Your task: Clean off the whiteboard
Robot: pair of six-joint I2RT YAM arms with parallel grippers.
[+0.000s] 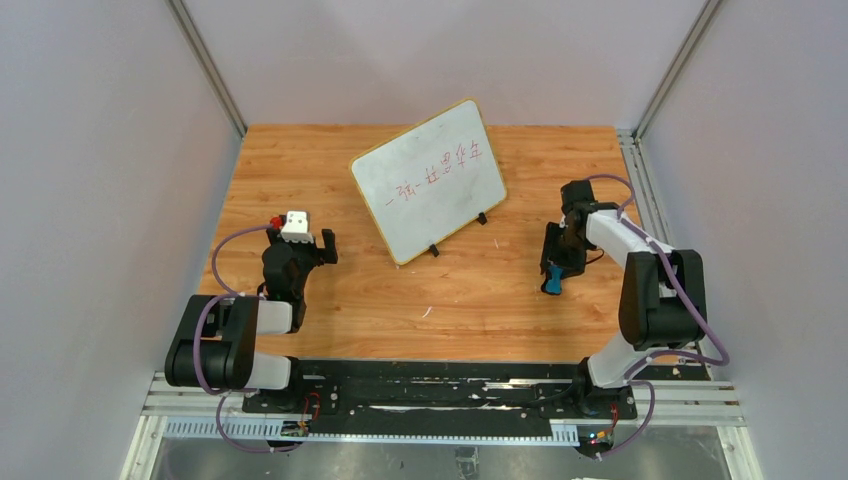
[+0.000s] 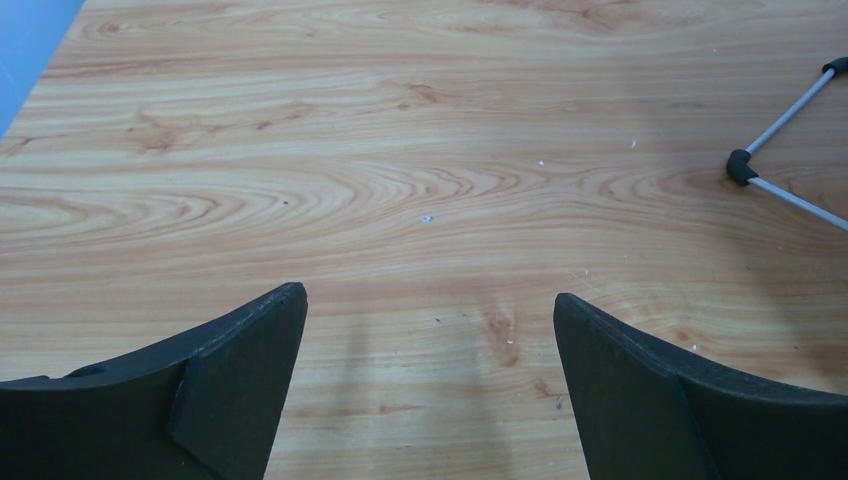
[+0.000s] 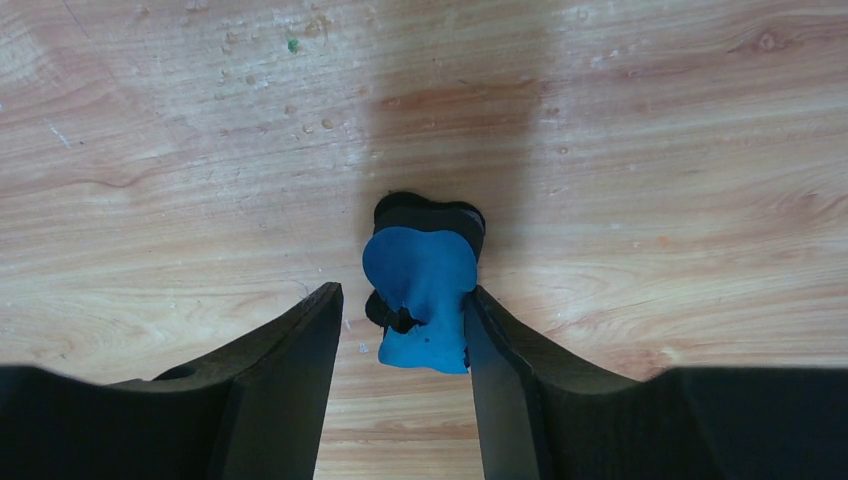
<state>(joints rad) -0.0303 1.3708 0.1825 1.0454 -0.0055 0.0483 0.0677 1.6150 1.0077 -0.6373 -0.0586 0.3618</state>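
The whiteboard (image 1: pixel 430 180), yellow-framed and bearing red handwriting (image 1: pixel 440 168), stands tilted on small black feet at the middle back of the table. A blue eraser with a black underside (image 3: pixel 420 285) lies on the wood at the right. My right gripper (image 3: pixel 403 290) straddles it. The right finger touches the eraser's side, while a gap stays between the eraser and the left finger. From above, the eraser (image 1: pixel 553 282) shows just under the right gripper (image 1: pixel 552 268). My left gripper (image 2: pixel 430 292) hangs wide open over bare wood, left of the board, holding nothing.
One black foot and the thin metal legs of the board's stand (image 2: pixel 741 166) show at the right edge of the left wrist view. Grey walls close in the wooden table (image 1: pixel 300 160) on three sides. The arm bases sit on a black rail (image 1: pixel 440 395) at the near edge.
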